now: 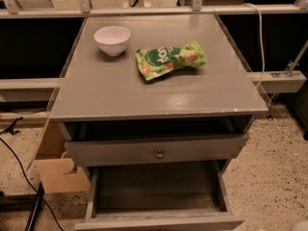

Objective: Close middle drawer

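A grey cabinet (159, 88) stands in front of me. The middle drawer (156, 196) is pulled far out at the bottom of the view. Its inside is bare, and its flat front (159, 223) is cut off by the frame's lower edge, so its knob is hidden. Above it the slimmer top drawer (120, 152), with a small round brass knob (159, 154), stands slightly out. My gripper is out of view. Only a pale bit of the arm (301, 226) shows at the bottom right corner.
A white bowl (112, 39) and a green snack bag (169, 59) lie on the cabinet top. A cardboard box (54, 165) and black cables (19, 167) are on the speckled floor at the left. A white cord (260, 37) hangs at the right.
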